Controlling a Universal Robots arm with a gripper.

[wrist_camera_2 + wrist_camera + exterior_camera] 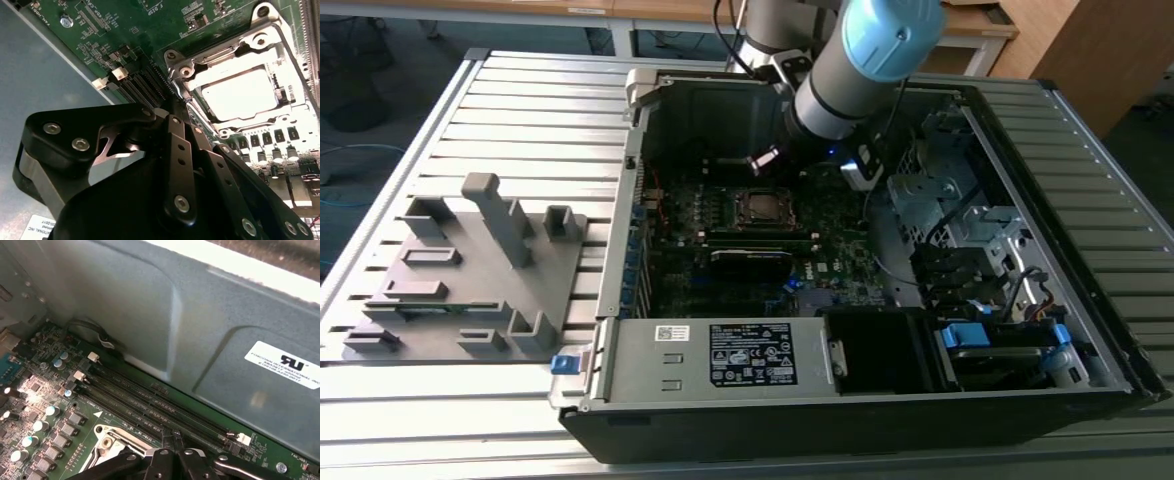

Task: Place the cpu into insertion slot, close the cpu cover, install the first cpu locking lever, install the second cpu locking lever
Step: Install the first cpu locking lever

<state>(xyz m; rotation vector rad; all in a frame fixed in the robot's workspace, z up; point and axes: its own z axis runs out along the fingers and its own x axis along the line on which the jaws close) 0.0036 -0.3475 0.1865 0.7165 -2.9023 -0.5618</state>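
Here, my jaws clenched, empty, just beside insertion slot [186, 71]; cpu [240, 95] seated inside, cpu cover [295, 70] down over it. Chip light, rigid, fragile: grip edges only, I judge.

We see a grey slatted metal table [520, 110] under uneven indoor light. Behind it stand wooden desks [654, 8] on pale legs. A wooden cabinet [1101, 50] stands at the exterior view's far right. Beyond the table, the floor [454, 35] is dull grey-blue.
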